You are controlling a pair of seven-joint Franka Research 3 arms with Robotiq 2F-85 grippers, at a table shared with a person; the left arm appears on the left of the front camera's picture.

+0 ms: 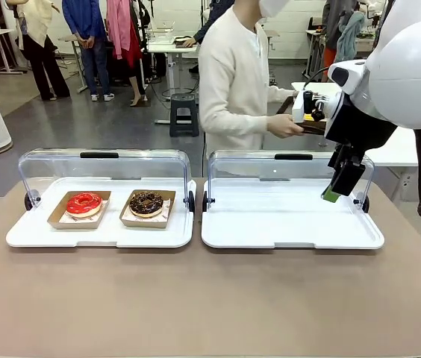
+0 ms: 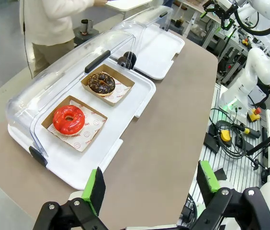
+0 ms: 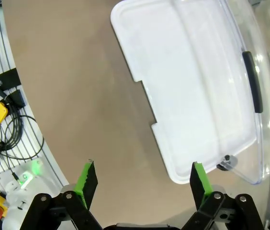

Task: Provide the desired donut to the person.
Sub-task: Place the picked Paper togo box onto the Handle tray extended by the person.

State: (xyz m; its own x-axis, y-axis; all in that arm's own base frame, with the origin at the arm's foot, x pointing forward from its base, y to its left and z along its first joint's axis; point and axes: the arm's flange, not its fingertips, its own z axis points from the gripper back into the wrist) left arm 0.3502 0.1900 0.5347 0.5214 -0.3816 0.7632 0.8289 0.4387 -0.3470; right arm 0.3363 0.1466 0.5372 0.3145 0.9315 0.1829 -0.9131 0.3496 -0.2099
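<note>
From the front, my right claw (image 1: pixel 336 186) hangs above the right end of the right tray (image 1: pixel 292 224), which lies bare on the brown tabletop (image 1: pixel 195 298) with its clear lid (image 1: pixel 285 168) tipped up behind it. Behind that tray the person (image 1: pixel 233 74) stands in a cream cardigan, hands on a dark tray (image 1: pixel 307 125) at a side table. My right wrist camera looks straight down past the right claw (image 3: pixel 142 179), its fingers spread wide apart and holding nothing, with the white tray (image 3: pixel 192 81) and its black lid handle (image 3: pixel 252 81) beneath.

My left wrist camera shows my left claw (image 2: pixel 151 184), also wide open and empty, above the tabletop edge, facing the left tray (image 2: pixel 125 115). On that tray sit two donuts, each in a brown paper boat: a glossy red-glazed donut (image 2: pixel 69 119) nearer me and a chocolate donut (image 2: pixel 101 83) with dark crumbs beyond it.
</note>
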